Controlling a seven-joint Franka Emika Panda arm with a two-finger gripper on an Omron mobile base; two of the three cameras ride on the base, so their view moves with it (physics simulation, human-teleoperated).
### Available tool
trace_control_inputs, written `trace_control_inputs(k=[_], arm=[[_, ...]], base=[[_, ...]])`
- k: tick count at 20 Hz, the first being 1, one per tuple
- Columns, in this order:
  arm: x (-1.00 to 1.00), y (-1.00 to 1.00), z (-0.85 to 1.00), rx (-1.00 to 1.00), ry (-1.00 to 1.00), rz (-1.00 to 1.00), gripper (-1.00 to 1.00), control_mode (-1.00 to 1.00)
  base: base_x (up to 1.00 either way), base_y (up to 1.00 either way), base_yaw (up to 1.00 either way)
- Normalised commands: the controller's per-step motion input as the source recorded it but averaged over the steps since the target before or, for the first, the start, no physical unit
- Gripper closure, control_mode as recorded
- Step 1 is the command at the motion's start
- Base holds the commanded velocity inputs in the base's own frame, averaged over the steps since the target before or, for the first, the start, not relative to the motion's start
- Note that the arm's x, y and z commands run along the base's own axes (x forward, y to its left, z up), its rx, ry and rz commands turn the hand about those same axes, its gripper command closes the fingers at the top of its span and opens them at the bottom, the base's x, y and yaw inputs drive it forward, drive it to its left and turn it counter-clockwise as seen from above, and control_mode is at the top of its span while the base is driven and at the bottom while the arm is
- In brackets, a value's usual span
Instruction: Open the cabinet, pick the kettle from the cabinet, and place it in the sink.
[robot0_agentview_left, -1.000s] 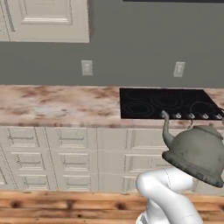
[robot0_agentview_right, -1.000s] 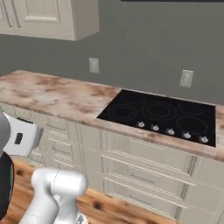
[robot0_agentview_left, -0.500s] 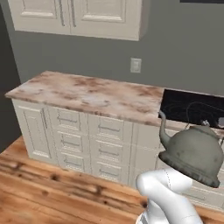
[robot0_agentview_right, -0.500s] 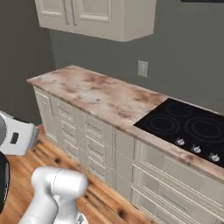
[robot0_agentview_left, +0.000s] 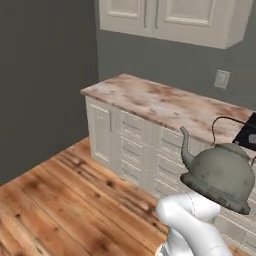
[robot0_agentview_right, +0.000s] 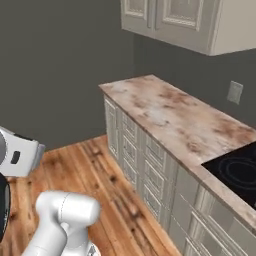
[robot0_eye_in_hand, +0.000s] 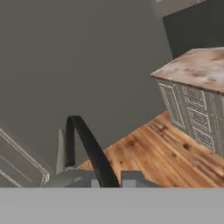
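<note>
The kettle (robot0_agentview_left: 220, 175) is hanging in the air in front of the base, at about 4 o'clock in the left base view, above the white arm and well apart from the marble tabletop (robot0_agentview_left: 165, 102). Its curved spout is pointing toward 10 o'clock and its body is leaning a little, which fits a kettle that is being carried by its thin wire handle and not by its body. In the hand view the dark arched wire handle (robot0_eye_in_hand: 89, 148) is rising from the bottom at about 6 o'clock, and the grey-green top of the kettle is showing under it. The gripper (robot0_eye_in_hand: 107, 183) is closed on this handle; its fingertips are showing on both sides of the handle.

The cream wall cabinet (robot0_agentview_left: 170, 17) is sitting at 12 o'clock in the left base view, with its doors looking shut from this side. Below it the tabletop is running toward 3 o'clock, where a corner of the black cooktop (robot0_agentview_right: 237, 172) is appearing. The wooden floor (robot0_agentview_left: 65, 200) and a dark grey wall are taking the 9 o'clock half of both base views.

I judge that the picking is done and the kettle is being transported. Holding it high and near the arm probably is keeping it away from the tabletop edge. The swinging handle could let the kettle tip.
</note>
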Motion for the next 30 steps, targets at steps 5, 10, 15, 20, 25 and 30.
trace_control_inputs(k=[5,10,15,20,25,30], arm=[[0.0,0.0,0.0,0.0,0.0,0.0,1.0,1.0],[0.0,0.0,0.0,0.0,0.0,0.0,1.0,1.0],[0.0,0.0,0.0,0.0,0.0,0.0,1.0,1.0],[0.0,0.0,0.0,0.0,0.0,0.0,1.0,1.0],[0.0,0.0,0.0,0.0,0.0,0.0,1.0,1.0],[0.0,0.0,0.0,0.0,0.0,0.0,1.0,1.0]], base=[[-0.05,0.08,0.58],[-0.14,0.12,0.59],[-0.18,0.09,0.59],[-0.11,0.14,0.58],[-0.15,0.19,0.56],[-0.16,0.29,0.54]])
